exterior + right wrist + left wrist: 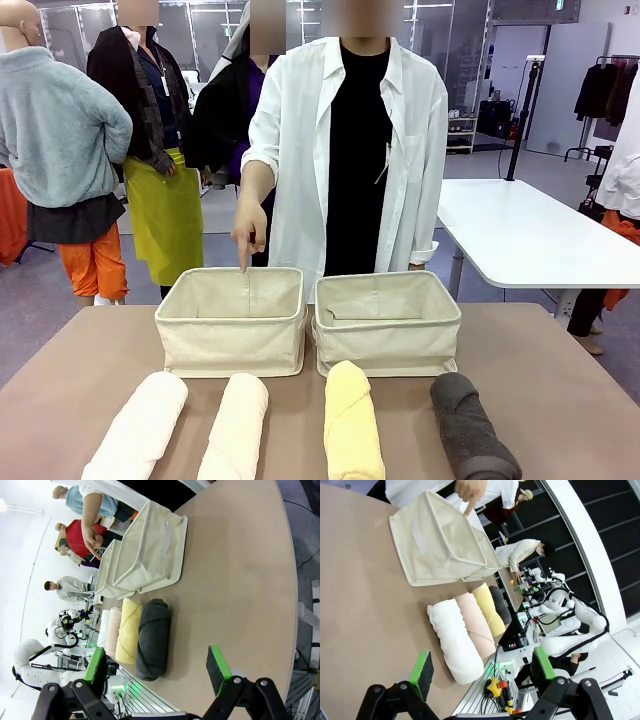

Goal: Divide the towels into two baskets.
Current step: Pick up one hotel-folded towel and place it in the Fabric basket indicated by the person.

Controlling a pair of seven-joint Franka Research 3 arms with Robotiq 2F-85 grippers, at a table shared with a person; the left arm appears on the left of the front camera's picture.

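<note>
A: Start nearest the robot. How do the tools stand?

B: The left gripper (482, 669) hangs above the table (560, 400) with its green pads spread wide apart. The right gripper (156, 664) is the same, with its jaws fully parted and clamped on nothing.

A: And the towels?

B: All 4 lie on the table in 1 row along the near edge, with gaps between them in the front view. From the robot's left they are the white towel (140, 425), the cream towel (235, 425), the pale yellow towel (352, 425) and the dark grey towel (472, 425).

A: Which way do they point?

B: Each roll's long axis runs near to far, with 1 end toward the robot and the other toward the baskets. The 2 outer rolls lean inward at their far ends.

A: Beyond them?

B: The left basket (230, 345) and the right basket (390, 350) sit just beside each other, openings up. Their long sides run across the table, at right angles to the rolls. The yellow roll's far end lies near the right basket's front wall.

A: Farthest?

B: A person (350, 150) stands at the far side, and 1 hand (246, 228) points its forefinger down at the left basket's far rim.
</note>
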